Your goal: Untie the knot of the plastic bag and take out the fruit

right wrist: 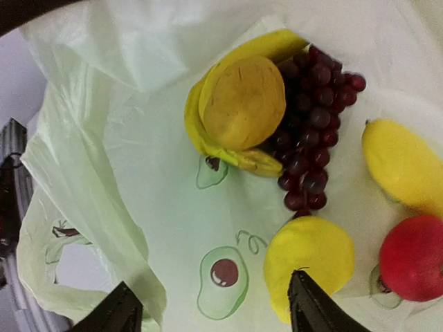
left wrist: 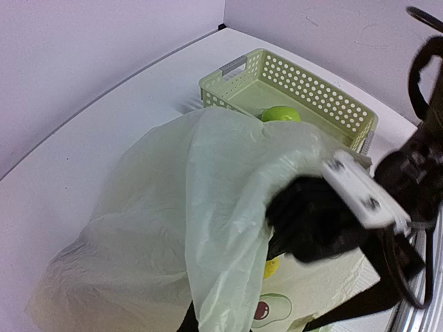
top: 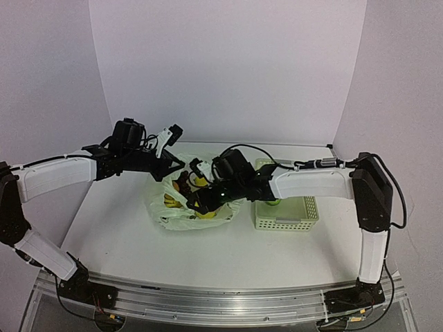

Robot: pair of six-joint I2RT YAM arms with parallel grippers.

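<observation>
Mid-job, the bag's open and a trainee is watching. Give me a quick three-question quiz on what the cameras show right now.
1. True or false: the basket is empty.
2. Which gripper is open? A) left gripper B) right gripper
3. Fill in: the dark purple fruit lying on the plastic bag is a bunch of ____.
Key: 1 false, a green fruit lies in it. 2 B; the left gripper is shut on the plastic bag, holding its edge up. 3 grapes.
</observation>
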